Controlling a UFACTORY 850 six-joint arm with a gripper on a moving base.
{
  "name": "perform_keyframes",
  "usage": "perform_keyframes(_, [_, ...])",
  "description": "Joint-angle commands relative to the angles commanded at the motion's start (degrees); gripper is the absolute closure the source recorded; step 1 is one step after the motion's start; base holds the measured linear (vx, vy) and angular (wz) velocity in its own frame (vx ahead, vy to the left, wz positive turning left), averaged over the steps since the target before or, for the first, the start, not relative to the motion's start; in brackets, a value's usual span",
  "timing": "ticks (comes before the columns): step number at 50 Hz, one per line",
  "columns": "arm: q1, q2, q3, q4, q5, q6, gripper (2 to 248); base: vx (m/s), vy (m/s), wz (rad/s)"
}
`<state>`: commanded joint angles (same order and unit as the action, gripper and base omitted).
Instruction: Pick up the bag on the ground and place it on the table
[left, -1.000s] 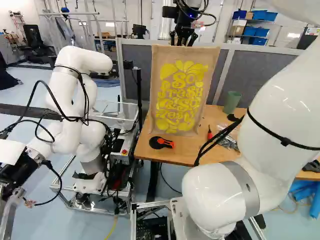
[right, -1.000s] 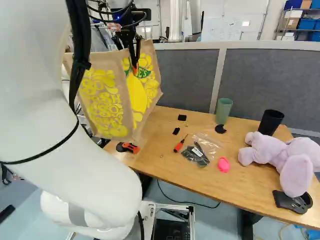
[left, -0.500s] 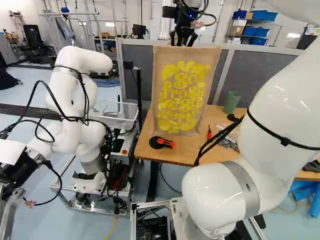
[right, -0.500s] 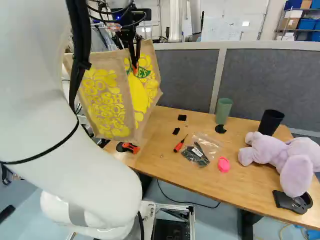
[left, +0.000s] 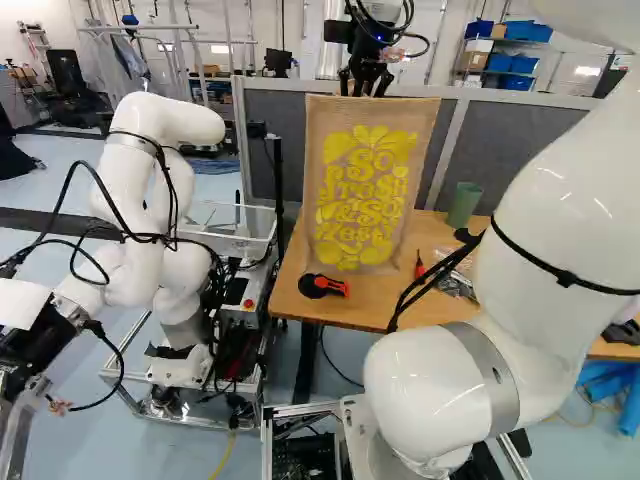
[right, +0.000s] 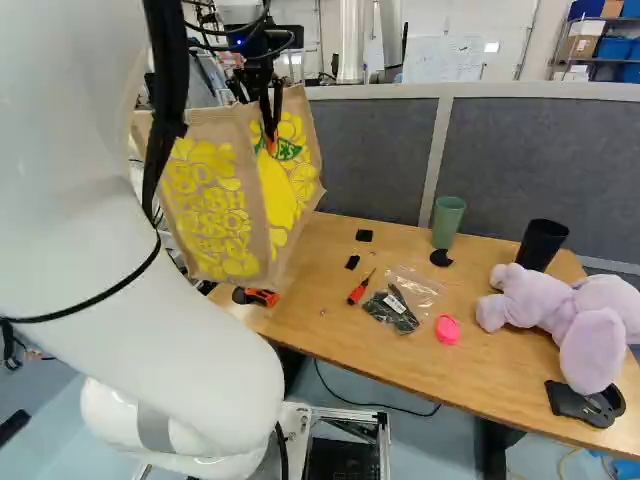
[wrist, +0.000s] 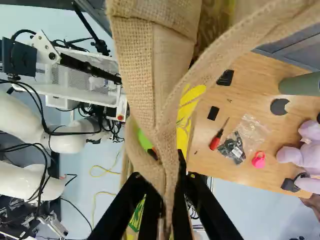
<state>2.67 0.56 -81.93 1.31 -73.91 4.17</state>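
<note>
Holds the bag (right: 215, 205) pinched in the claw (wrist: 167, 192), off the ground and seemingly above the left end of the table (right: 330, 290), with lowering and release left.

Left base view: set behind the arm (left: 555, 220), to its left, facing ahead and slightly down; arm close at the right, table (left: 375, 305) farther off. Right base view: set behind the arm, to its right, same general facing; arm close at the left. Common to both: bag (left: 365, 185), table, green cup (right: 447, 222), grey partition (right: 540, 160). Wrist view: looking down along the gripper (right: 270, 135), bag very near; shares the plush toy (right: 545, 295) with the right base view, another robot (left: 150, 200) with the left.
</note>
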Motion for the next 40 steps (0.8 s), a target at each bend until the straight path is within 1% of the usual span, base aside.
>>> perform_keyframes(21, [-0.06, -4.11, -0.24, 0.0, 0.0, 0.0, 225, 0.0, 0.0, 0.0])
perform_keyframes(40, [-0.19, -9.78, -2.74, 0.0, 0.46, 0.0, 225, 0.0, 0.0, 0.0])
